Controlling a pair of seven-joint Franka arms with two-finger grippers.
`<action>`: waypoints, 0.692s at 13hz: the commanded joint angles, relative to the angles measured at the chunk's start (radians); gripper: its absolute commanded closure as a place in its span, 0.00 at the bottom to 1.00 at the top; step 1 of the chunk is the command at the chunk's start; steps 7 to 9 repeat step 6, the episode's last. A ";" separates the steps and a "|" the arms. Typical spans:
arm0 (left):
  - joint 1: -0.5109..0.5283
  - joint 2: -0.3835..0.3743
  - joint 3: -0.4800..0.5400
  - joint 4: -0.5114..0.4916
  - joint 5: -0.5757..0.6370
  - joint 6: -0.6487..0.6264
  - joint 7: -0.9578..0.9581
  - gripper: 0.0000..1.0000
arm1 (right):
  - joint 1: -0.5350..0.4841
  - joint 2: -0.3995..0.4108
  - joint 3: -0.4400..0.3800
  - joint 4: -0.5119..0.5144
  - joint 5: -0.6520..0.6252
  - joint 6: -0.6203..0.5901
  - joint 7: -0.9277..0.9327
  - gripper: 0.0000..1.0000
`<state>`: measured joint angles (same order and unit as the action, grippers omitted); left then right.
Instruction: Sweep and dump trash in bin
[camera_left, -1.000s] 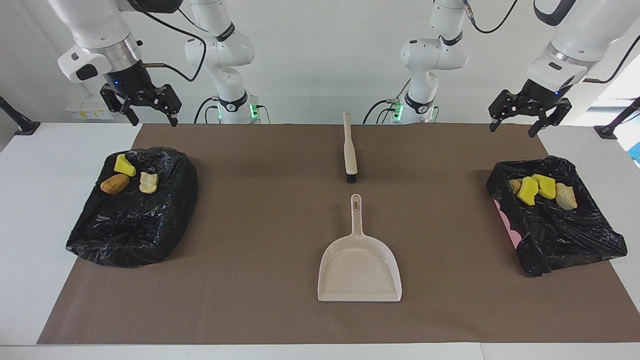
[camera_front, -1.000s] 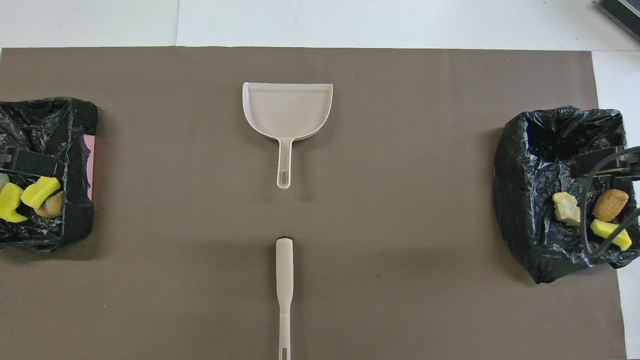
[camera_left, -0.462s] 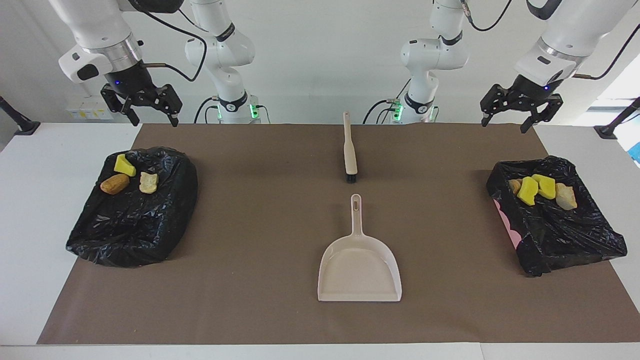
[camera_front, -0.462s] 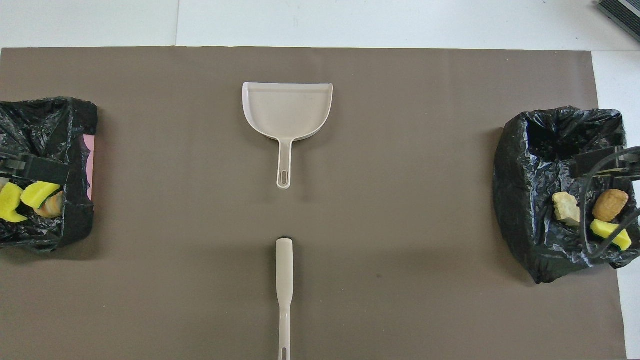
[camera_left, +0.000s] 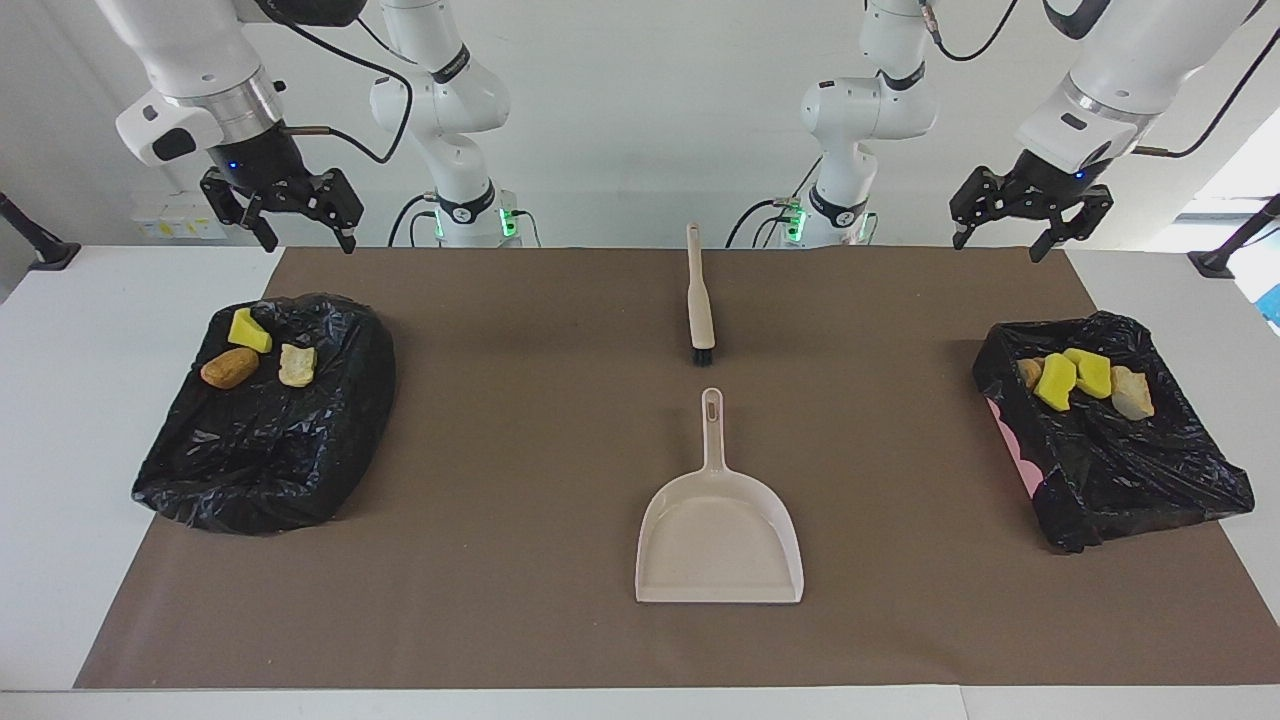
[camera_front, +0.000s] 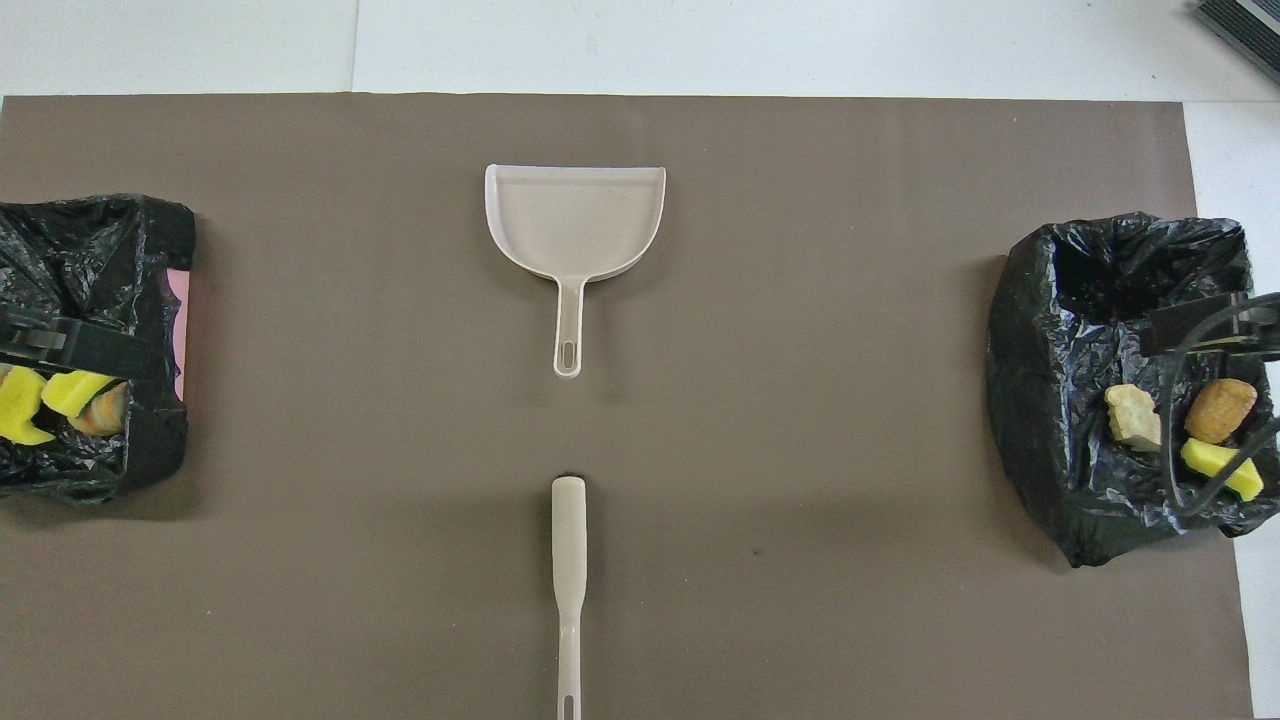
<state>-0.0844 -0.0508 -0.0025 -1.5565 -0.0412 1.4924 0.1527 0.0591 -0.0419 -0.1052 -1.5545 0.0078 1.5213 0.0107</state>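
Since a moment ago the left gripper, open and empty, has drifted sideways above its bin, probably toward the brush; right gripper waits open.

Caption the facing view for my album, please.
Both open grippers hover above lined bins holding trash; brush, dustpan untouched.

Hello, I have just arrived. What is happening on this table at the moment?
Nothing is being handled. The left gripper and the right gripper both hang open in the air, holding nothing. The trash is in the two black-lined bins: four lumps in the bin at the left arm's end, three lumps in the bin at the right arm's end. The brush and the empty dustpan lie untouched mid-table.
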 joint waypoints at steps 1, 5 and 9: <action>0.020 -0.049 -0.030 -0.062 0.026 0.005 -0.013 0.00 | -0.005 -0.009 0.004 -0.016 -0.003 0.019 0.015 0.00; 0.020 -0.049 -0.030 -0.063 0.035 0.005 -0.019 0.00 | -0.005 -0.010 0.004 -0.019 -0.002 0.019 0.015 0.00; 0.020 -0.049 -0.030 -0.063 0.034 0.005 -0.031 0.00 | -0.005 -0.010 0.004 -0.019 -0.003 0.019 0.015 0.00</action>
